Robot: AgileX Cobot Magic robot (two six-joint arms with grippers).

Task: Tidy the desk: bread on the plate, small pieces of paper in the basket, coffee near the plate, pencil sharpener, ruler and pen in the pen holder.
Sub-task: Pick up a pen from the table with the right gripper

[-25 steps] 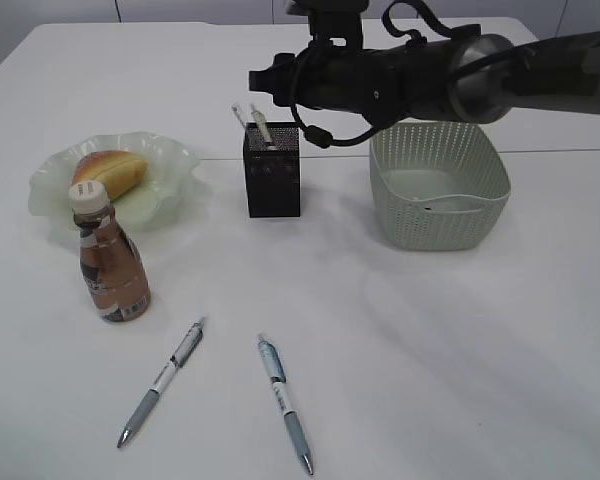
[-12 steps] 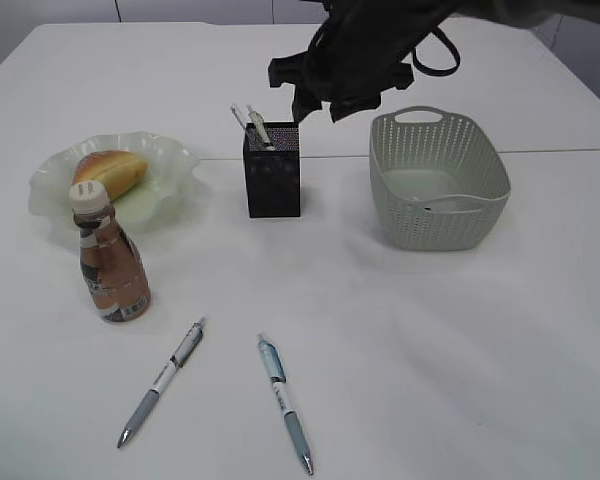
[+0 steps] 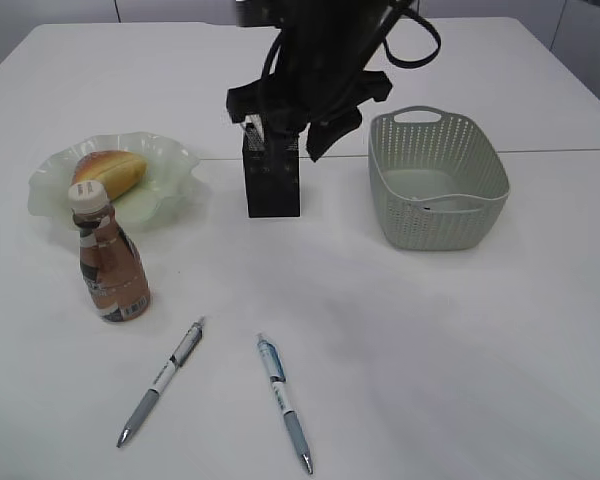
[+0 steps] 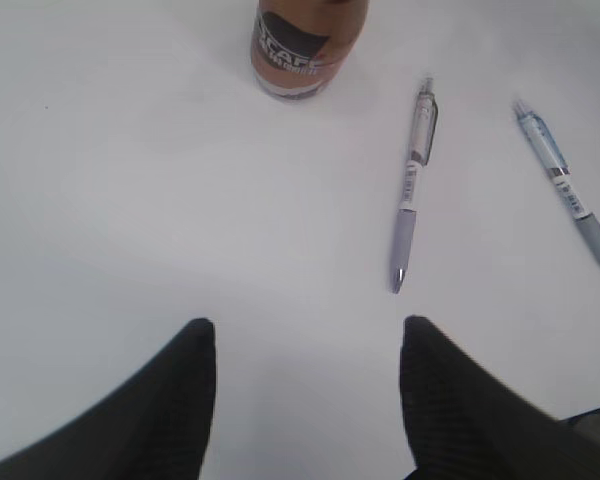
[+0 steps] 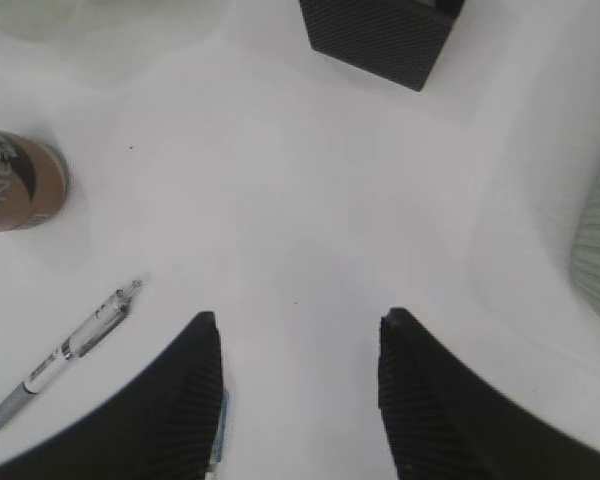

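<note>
I use the pen holder (image 3: pixel 272 180) as my landmark. My right gripper (image 5: pixel 298 385) hangs above the desk (image 3: pixel 460 350) in front of the holder, its jaws standing apart with nothing between them. My left gripper (image 4: pixel 305 385) is likewise spread and empty, high over the bare desk with the coffee (image 4: pixel 306 45) beyond it.

Left of the holder the bread (image 3: pixel 108 172) lies on the plate (image 3: pixel 170 160), and the coffee stands just in front of that plate, so I judge those parts done. Right of the holder sits the basket (image 3: pixel 438 180); I cannot see paper in it. Two pens (image 3: pixel 160 381) (image 3: pixel 283 400) lie well in front of the holder, so I would take one next. The ruler and sharpener I cannot make out.
</note>
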